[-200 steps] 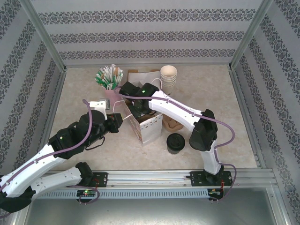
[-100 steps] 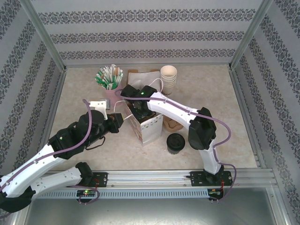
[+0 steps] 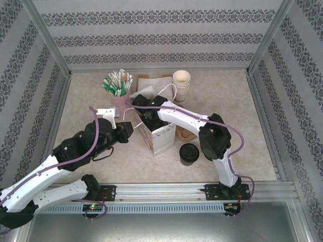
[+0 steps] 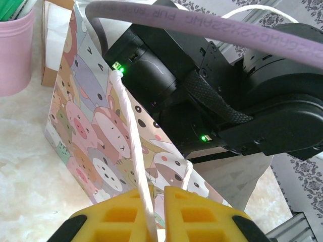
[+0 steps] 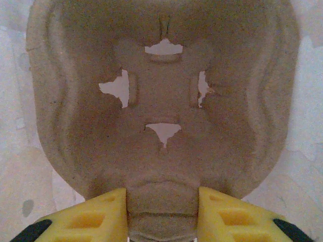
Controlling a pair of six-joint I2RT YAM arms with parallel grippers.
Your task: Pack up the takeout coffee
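Note:
The takeout coffee point(image 3: 189, 153), a dark cup with a round black lid, stands on the table right of the cartoon-animal paper bag point(image 3: 160, 137). My left gripper point(image 4: 157, 197) is shut on the bag's white rope handle point(image 4: 132, 141) and holds the bag point(image 4: 91, 126) upright. My right arm reaches down into the open top of the bag. In the right wrist view, my right gripper point(image 5: 162, 204) is shut on the edge of a brown pulp cup carrier point(image 5: 161, 101). The carrier hangs in my right gripper, going down into the bag.
A pink cup of green and white packets point(image 3: 118, 85) stands behind the bag. A stack of lidless cream cups point(image 3: 181, 81) is at the back, with white paper point(image 3: 151, 82) beside it. Another brown carrier point(image 3: 186, 134) lies right of the bag.
My right arm's elbow has swung left and its wrist has settled further over the bag. My left arm has kept its hold on the handle.

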